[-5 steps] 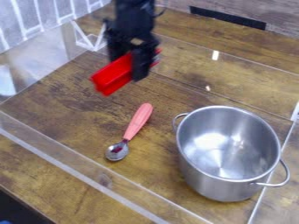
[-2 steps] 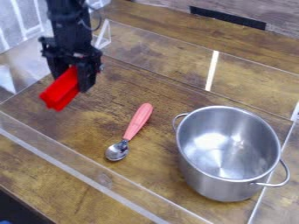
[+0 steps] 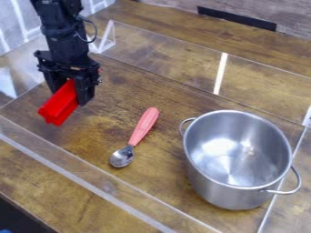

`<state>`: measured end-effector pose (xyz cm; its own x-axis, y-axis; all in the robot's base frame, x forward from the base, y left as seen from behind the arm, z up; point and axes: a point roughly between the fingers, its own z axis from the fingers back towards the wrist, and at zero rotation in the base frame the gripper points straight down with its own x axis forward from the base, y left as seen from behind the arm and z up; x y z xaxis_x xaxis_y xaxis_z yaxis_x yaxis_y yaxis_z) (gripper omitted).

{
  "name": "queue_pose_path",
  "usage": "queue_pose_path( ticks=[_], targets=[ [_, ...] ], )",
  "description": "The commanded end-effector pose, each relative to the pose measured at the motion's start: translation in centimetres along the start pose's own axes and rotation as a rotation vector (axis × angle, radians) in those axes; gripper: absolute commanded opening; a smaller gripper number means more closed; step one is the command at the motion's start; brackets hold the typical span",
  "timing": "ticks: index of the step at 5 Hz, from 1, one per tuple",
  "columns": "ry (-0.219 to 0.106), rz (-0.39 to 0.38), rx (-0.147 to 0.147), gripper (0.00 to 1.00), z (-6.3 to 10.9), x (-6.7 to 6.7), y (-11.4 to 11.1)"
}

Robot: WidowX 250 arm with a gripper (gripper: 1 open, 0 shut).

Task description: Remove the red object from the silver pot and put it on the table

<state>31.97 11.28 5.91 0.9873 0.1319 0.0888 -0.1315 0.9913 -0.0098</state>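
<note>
The table [image 3: 183,68] is the largest element: brown wood-grain planks bounded by clear acrylic walls. The silver pot [image 3: 239,159], used here as the landmark, stands at the near right of the table and appears empty; only bare polished steel shows inside.

The spoon [image 3: 136,136] lies flat just left of the silver pot, bowl toward the camera, pinkish handle pointing away, apart from the pot wall.

The gripper [image 3: 71,89] hangs well to the left of the silver pot, beyond the spoon, pointing downward. Its fingers are clenched on the middle of the red object [image 3: 57,105], which sticks out tilted on both sides of them. Whether the lower end touches the tabletop cannot be determined.

Handling assessment: the red object appears rigid and light, likely moulded plastic or painted wood, with smooth faces that may slip. Take hold across the long flat sides. An end grip lets the block swing or pivot. Release should occur only once the lower end rests on the wood.
</note>
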Motion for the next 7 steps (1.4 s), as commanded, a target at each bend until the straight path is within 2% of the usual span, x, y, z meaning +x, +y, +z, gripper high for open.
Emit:
queue_pose_path(
  ticks=[1, 3, 4, 5, 7],
  targets=[
    [-0.033, -0.019, -0.009, 0.0, 1.0, 0.3, 0.8],
    [-0.018, -0.034, -0.05, 0.0, -0.9, 1.2, -0.3],
    [-0.019, 0.013, -0.063, 0.0, -0.9, 2.6, -0.3],
    [-0.011, 0.055, -0.077, 0.0, -0.7, 3.6, -0.3],
    [0.017, 0.029, -0.108, 0.0, 1.6, 3.4, -0.9]
  ],
)
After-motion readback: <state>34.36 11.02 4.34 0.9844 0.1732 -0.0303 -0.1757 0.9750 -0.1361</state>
